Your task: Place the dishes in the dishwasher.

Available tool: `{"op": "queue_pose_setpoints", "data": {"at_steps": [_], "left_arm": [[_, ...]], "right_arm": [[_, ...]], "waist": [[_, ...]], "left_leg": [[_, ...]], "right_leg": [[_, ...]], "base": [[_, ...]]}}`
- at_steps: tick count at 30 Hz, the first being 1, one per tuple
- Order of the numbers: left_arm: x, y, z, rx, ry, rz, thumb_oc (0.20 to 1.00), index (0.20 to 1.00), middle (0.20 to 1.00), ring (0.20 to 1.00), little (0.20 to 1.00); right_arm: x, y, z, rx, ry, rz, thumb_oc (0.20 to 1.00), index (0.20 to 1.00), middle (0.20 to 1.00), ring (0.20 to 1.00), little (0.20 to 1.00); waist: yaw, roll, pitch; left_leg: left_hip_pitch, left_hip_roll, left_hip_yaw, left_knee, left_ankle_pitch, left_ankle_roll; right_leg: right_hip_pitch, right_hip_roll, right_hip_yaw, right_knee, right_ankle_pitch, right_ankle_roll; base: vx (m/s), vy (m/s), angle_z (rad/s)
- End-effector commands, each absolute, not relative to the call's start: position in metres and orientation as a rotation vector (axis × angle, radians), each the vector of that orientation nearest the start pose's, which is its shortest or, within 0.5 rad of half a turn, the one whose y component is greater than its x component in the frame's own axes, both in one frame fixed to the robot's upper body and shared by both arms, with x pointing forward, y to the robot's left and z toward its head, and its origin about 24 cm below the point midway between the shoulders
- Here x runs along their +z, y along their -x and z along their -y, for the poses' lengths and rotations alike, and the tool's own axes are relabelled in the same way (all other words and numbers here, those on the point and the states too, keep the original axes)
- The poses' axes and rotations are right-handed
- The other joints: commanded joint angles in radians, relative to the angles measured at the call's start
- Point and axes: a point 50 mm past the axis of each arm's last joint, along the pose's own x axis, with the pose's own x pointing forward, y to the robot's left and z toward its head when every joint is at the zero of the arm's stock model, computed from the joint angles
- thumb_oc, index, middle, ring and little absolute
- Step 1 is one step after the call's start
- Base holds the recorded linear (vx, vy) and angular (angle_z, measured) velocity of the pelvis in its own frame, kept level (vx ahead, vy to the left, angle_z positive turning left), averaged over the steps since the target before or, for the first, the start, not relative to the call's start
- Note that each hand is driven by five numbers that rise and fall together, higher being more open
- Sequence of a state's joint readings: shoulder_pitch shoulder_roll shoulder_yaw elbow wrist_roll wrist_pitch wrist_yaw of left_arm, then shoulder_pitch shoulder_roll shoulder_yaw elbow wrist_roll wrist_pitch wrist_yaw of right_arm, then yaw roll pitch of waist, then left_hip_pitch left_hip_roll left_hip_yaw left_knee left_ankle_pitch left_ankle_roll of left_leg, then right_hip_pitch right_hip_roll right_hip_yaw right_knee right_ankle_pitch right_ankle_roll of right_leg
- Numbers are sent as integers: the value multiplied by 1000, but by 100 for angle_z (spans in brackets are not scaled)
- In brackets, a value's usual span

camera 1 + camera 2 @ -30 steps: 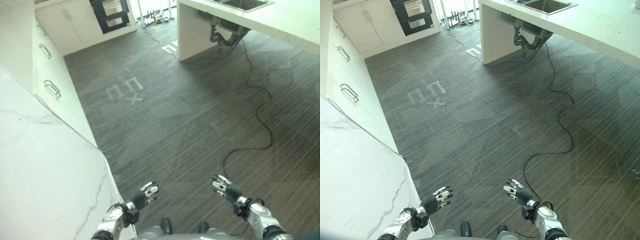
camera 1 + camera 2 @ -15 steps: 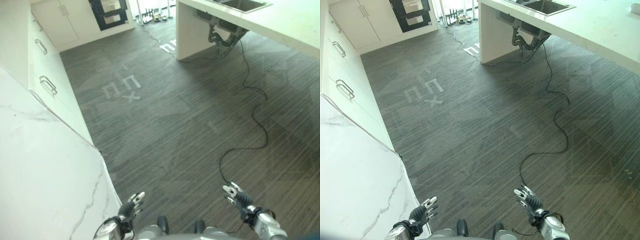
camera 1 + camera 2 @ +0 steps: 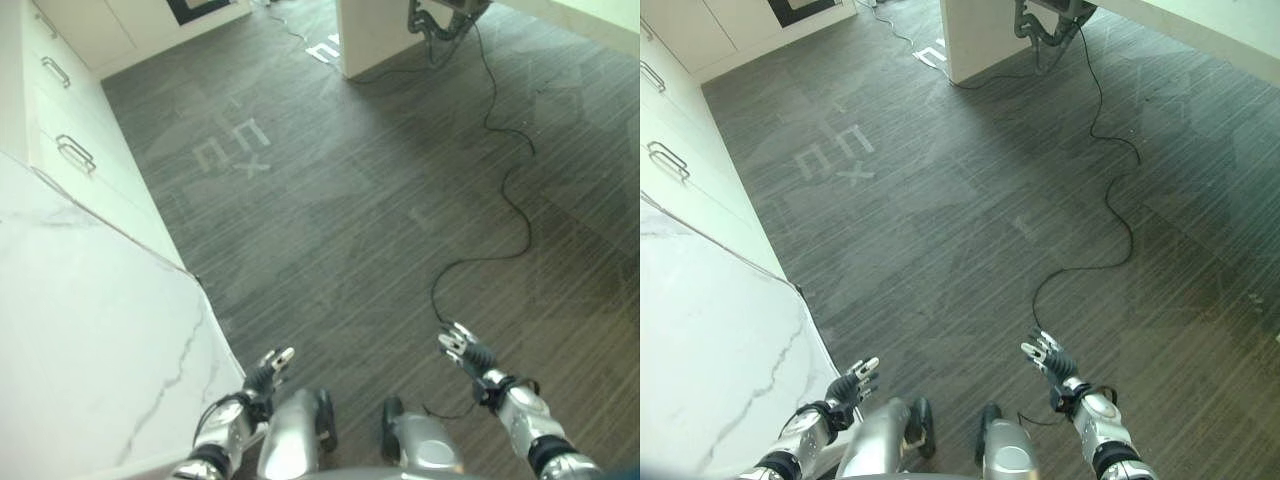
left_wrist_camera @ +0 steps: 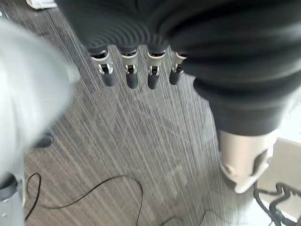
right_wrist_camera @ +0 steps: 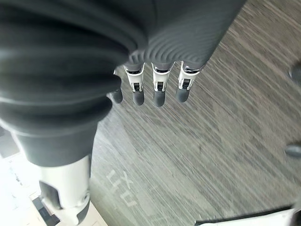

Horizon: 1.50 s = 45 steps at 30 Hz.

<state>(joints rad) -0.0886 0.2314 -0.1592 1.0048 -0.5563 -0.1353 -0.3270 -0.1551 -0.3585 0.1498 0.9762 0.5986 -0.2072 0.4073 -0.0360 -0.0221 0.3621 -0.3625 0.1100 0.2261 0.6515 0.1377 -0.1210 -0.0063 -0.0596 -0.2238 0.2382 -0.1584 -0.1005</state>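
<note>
Below, both hands hang low over the dark striped floor [image 3: 350, 220] and hold nothing. Left hand [image 3: 268, 368] sits just beside the corner of the white marbled worktop [image 3: 90, 330], its fingers [image 4: 129, 75] straight and relaxed in the wrist view, the thumb apart from them. Right hand [image 3: 460, 350] is well apart from it, out over bare floor, with its fingers [image 5: 158, 89] likewise straight and spread, gripping nothing.

Along the robot's left runs a row of white drawers [image 3: 60, 130] with metal handles [image 3: 75, 153], meeting the worktop's edge. Pale tape marks [image 3: 232, 147] lie on the floor ahead. Farther off stands a white island [image 3: 375, 35] with pipework [image 3: 440, 15] under it, and a thin cable [image 3: 500, 200] trails across the floor from there.

I cannot see dishes or a dishwasher anywhere among these things, so their place cannot be told.
</note>
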Motion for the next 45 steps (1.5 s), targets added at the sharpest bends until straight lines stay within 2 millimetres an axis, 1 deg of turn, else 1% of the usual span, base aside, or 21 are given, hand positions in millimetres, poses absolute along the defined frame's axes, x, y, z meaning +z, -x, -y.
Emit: {"op": "queue_pose_setpoints", "data": {"at_steps": [1,3,5,7,11,14,16,17,18,19,21,22,23,24,26,28,29,37,42,43,45], "left_arm": [[-110,-193,-187,-203,239,-647,1000,1000,1000,1000,1000],[-110,-190,-186,-231,228,-643,1000,1000,1000,1000,1000],[-113,-185,-185,-237,227,-654,1000,1000,1000,1000,1000],[-116,-177,-187,-237,227,-664,1000,1000,1000,1000,1000],[-120,-167,-192,-245,189,-675,1000,1000,1000,1000,1000],[-116,-173,-198,-246,164,-656,1000,1000,1000,1000,1000],[-110,-184,-200,-248,147,-626,1000,1000,1000,1000,1000],[-105,-193,-201,-252,134,-602,1000,1000,1000,1000,1000],[-102,-199,-201,-254,125,-593,1000,1000,1000,1000,1000],[-99,-204,-200,-253,115,-587,1000,1000,1000,1000,1000],[-98,-210,-198,-245,110,-584,1000,1000,1000,1000,1000],[-98,-211,-197,-247,112,-584,1000,1000,1000,1000,1000],[-98,-211,-194,-262,109,-585,1000,1000,1000,1000,1000],[-98,-211,-194,-268,102,-588,1000,1000,1000,1000,1000],[-99,-211,-196,-266,92,-602,1000,1000,1000,1000,1000],[-101,-208,-197,-269,88,-613,1000,1000,1000,1000,1000],[-104,-202,-192,-294,80,-625,1000,1000,1000,1000,1000],[-106,-202,-182,-286,93,-631,1000,1000,1000,1000,1000],[-105,-203,-177,-303,116,-628,1000,1000,1000,1000,1000],[-107,-201,-178,-309,114,-643,1000,1000,1000,1000,1000],[-109,-196,-179,-327,108,-656,1000,1000,1000,1000,1000]], "right_arm": [[-70,-221,252,143,-119,-473,1000,1000,1000,1000,1000],[-69,-219,255,124,-128,-461,1000,1000,1000,1000,1000],[-70,-216,256,112,-137,-461,1000,1000,1000,1000,1000],[-73,-212,253,115,-141,-467,1000,1000,1000,1000,1000],[-80,-208,247,110,-166,-470,1000,1000,1000,1000,1000],[-79,-209,243,128,-153,-457,1000,1000,1000,1000,1000],[-77,-215,239,126,-157,-445,1000,1000,1000,1000,1000],[-75,-218,234,126,-162,-435,1000,1000,1000,1000,1000],[-75,-219,233,125,-161,-432,1000,1000,1000,1000,1000],[-74,-219,232,125,-162,-431,1000,1000,1000,1000,1000],[-74,-221,231,128,-161,-425,1000,1000,1000,1000,1000],[-73,-222,231,130,-158,-422,1000,1000,1000,1000,1000],[-72,-225,230,124,-162,-418,1000,1000,1000,1000,1000],[-71,-225,231,118,-167,-416,1000,1000,1000,1000,1000],[-70,-224,234,118,-184,-417,1000,1000,1000,1000,1000],[-71,-220,238,124,-185,-423,1000,1000,1000,1000,1000],[-75,-211,244,118,-193,-446,1000,1000,1000,1000,1000],[-83,-203,242,100,-187,-496,1000,1000,1000,1000,1000],[-77,-205,254,93,-155,-490,1000,1000,1000,1000,1000],[-77,-204,258,72,-161,-494,1000,1000,1000,1000,1000],[-78,-202,261,58,-172,-499,1000,1000,1000,1000,1000]], "waist": [[34,39,-14],[59,60,-11],[60,64,-12],[62,66,-33],[99,48,-68],[86,41,-86],[71,39,-87],[60,35,-82],[57,37,-77],[56,44,-71],[50,60,-58],[43,64,-51],[23,70,-37],[14,70,-31],[-15,67,-16],[-46,55,-10],[-78,54,-16],[-91,41,-71],[-62,34,-87],[-45,21,-80],[-26,16,-68]], "left_leg": [[77,-16,18,-210,-93,32],[32,2,21,-421,7,3],[32,28,57,-470,30,-3],[84,28,116,-516,-2,19],[147,-44,100,-523,-88,87],[212,-102,115,-579,-121,144],[248,-146,104,-615,-143,187],[266,-174,96,-625,-163,217],[276,-184,90,-629,-173,229],[287,-187,83,-632,-182,240],[319,-186,70,-641,-197,249],[335,-186,62,-645,-200,249],[378,-181,36,-656,-206,239],[395,-179,21,-661,-209,231],[439,-170,-15,-674,-228,213],[466,-177,-33,-668,-261,218],[520,-185,-75,-662,-317,220],[549,-165,-48,-492,-396,178],[382,-117,-77,-4,-213,76],[264,-92,-54,133,-196,75],[184,-79,-39,106,-217,97]], "right_leg": [[171,41,-16,-169,-29,80],[210,58,-23,-181,-42,78],[228,55,-38,-171,-58,77],[240,47,-51,-151,-82,91],[307,24,-35,-84,-144,115],[257,-25,-34,85,-70,169],[183,-56,-21,282,29,225],[128,-51,4,425,107,270],[91,-50,13,521,156,287],[59,-57,8,607,180,289],[-11,-81,-12,672,153,261],[-34,-77,-19,657,124,247],[-83,-52,-33,561,41,215],[-101,-43,-40,478,20,204],[-159,-38,-44,229,48,199],[-229,-46,-30,85,157,211],[-308,-50,4,53,223,236],[-174,-22,-14,17,104,165],[-66,-3,-18,-33,41,81],[-19,-3,-21,-50,26,67],[28,1,-10,-65,15,66]], "base": [[375,133,-15],[446,176,-23],[372,138,-14],[497,255,-17],[487,302,-71],[306,383,-39],[189,384,-39],[138,328,6],[128,308,51],[98,243,71],[112,157,46],[200,-15,15],[218,-92,8],[293,-190,25],[274,-195,80],[354,-207,66],[458,-255,-17],[334,-234,37],[241,-265,8],[303,-240,14],[287,-90,6]]}}
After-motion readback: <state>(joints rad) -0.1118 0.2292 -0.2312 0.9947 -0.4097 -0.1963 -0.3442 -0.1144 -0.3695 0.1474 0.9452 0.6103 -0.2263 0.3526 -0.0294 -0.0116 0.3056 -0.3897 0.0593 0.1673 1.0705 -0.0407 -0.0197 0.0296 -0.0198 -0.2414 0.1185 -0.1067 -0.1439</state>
